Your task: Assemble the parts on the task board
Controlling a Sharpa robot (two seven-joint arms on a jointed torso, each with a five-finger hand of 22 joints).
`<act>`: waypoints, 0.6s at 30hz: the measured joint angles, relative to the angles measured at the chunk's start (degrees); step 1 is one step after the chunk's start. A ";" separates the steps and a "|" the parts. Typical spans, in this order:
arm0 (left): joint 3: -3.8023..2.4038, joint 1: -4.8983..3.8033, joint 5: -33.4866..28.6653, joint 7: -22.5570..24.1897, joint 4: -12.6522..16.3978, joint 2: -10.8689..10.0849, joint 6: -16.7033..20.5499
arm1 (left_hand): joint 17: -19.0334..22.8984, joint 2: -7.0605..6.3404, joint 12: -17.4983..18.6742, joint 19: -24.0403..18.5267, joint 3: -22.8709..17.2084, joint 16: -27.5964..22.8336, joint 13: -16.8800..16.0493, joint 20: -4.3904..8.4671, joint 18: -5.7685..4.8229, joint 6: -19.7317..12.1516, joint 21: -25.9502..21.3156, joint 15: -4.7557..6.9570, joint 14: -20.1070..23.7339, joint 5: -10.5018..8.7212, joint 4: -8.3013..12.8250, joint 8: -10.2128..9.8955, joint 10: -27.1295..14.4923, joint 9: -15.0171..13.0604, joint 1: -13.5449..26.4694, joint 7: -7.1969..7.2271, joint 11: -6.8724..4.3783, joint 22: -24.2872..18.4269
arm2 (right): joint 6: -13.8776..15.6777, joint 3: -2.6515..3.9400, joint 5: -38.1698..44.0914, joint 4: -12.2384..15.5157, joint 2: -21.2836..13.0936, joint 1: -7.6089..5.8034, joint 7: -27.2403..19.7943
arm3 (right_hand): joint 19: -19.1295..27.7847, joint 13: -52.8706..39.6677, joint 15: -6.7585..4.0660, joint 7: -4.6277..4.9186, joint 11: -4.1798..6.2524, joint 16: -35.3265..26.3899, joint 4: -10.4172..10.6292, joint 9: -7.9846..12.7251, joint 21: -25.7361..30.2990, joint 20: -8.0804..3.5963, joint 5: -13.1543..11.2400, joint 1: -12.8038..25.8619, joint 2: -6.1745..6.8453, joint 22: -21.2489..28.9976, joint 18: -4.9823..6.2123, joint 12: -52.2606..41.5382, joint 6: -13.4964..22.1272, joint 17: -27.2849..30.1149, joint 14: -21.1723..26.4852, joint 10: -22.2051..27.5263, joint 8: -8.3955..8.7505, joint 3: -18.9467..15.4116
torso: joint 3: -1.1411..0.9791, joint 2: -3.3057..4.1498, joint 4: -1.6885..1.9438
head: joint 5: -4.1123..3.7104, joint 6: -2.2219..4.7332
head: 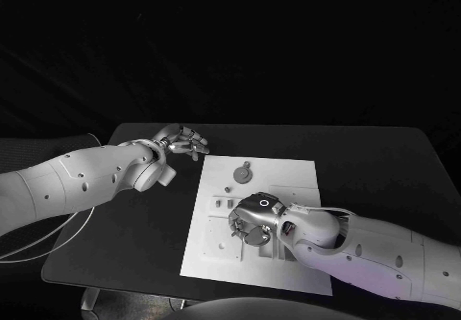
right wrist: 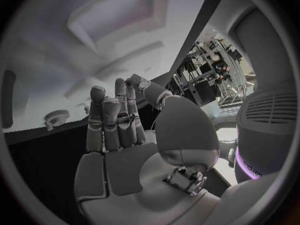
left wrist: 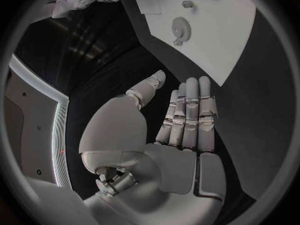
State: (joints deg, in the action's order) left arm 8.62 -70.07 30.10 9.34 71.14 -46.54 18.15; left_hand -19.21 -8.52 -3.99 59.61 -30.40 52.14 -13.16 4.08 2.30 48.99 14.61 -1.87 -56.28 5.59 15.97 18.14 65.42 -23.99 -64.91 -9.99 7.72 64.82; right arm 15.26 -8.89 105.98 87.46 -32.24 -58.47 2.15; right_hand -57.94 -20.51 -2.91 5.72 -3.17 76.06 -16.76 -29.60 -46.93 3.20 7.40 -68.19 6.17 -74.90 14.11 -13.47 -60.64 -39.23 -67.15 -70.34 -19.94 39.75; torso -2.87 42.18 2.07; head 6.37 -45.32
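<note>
Resting on the black surface [head: 374, 160], the white task board [head: 278, 175] is lying at the centre of the head view. A round grey gear part [head: 244, 174] is sitting flat near the board's upper edge. The right robot hand [head: 252, 223] is hovering low over the board's middle, just below centre of the frame; its fingers [right wrist: 115, 120] are curled in towards the thumb, holding nothing. The left robot hand [head: 182, 142] is hanging over the dark surface at upper left, just off the board's corner, fingers [left wrist: 190, 115] extended side by side, holding nothing.
</note>
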 measured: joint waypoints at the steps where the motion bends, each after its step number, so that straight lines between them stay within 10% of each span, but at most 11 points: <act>1: 0.00 0.00 0.00 0.00 0.00 0.00 0.00 | 0.00 0.00 0.00 0.00 0.00 0.00 0.00 0.00 0.00 0.00 0.00 0.00 0.00 0.00 0.00 0.00 0.00 0.00 0.00 0.00 0.00 0.00 | 0.00 0.03 0.03 0.10 -0.03 -0.05 0.04 | 0.00 0.00 0.00 0.00 0.02 0.00 0.00 0.00 0.00 0.00 0.00 0.00 0.00 0.00 -0.01 0.00 0.00 0.00 0.00 -0.02 0.00 0.00 | 0.00 0.00 -0.01 | -0.02 0.01; 18: 0.00 0.00 0.00 -0.03 0.15 -0.31 0.00 | -0.16 0.00 0.00 0.19 0.00 0.00 0.05 -0.20 0.00 -0.01 0.00 0.00 0.00 0.00 0.00 0.00 -0.23 0.00 0.00 0.02 0.22 0.05 | -0.11 0.31 1.24 0.64 -0.30 -1.02 1.15 | 0.00 0.00 0.07 0.01 0.21 0.00 -0.07 -0.07 0.00 0.00 -0.07 0.01 0.01 0.00 0.21 0.01 0.02 -0.04 -0.11 -0.21 0.04 -0.07 | 0.03 0.00 0.04 | -0.15 0.13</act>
State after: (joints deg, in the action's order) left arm 8.63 -70.07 30.10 9.31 71.29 -46.85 18.14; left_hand -19.38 -8.52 -3.99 59.80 -30.40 52.14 -13.11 3.88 2.30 48.98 14.61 -1.86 -56.28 5.59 15.97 18.14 65.19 -23.98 -64.91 -9.97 7.95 64.87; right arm 15.15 -8.58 107.22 88.11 -32.54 -59.50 3.30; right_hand -57.94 -20.51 -2.85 5.72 -2.96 76.06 -16.82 -29.67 -46.93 3.21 7.33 -68.18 6.18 -74.90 14.32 -13.47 -60.62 -39.27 -67.26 -70.55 -19.90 39.68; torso -2.84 42.18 2.10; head 6.22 -45.20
